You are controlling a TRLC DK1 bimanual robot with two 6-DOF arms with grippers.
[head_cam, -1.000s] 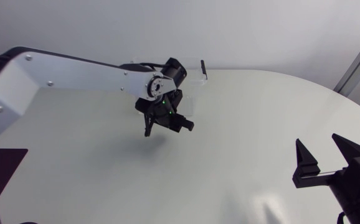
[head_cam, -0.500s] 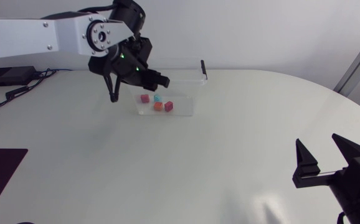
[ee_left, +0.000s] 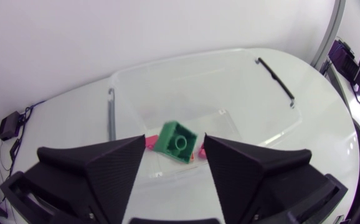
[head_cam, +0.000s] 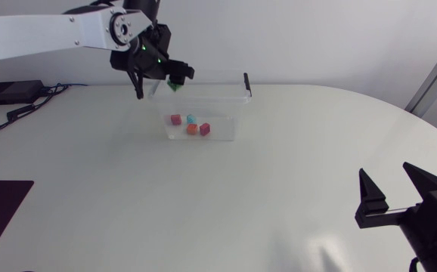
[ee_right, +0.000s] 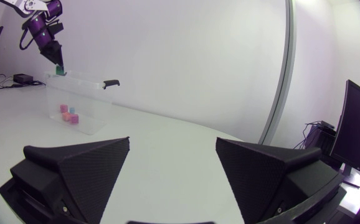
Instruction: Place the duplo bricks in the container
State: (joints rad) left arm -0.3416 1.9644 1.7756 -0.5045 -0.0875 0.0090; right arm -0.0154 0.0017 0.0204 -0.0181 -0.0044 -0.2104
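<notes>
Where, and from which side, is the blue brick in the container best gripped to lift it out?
Probably from straight above: the container's upright walls bar a sideways approach and its top is open. Grip the blue brick by the two side faces not facing the orange brick close beside it.

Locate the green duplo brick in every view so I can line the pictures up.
Head view: green brick at the left end effector, above a corner of the clear container.
Left wrist view: green brick between the end effector's open fingers, container beyond it.
Right wrist view: green brick far ahead, at the container's rim.
Shared landmark: the container's black handle.
</notes>
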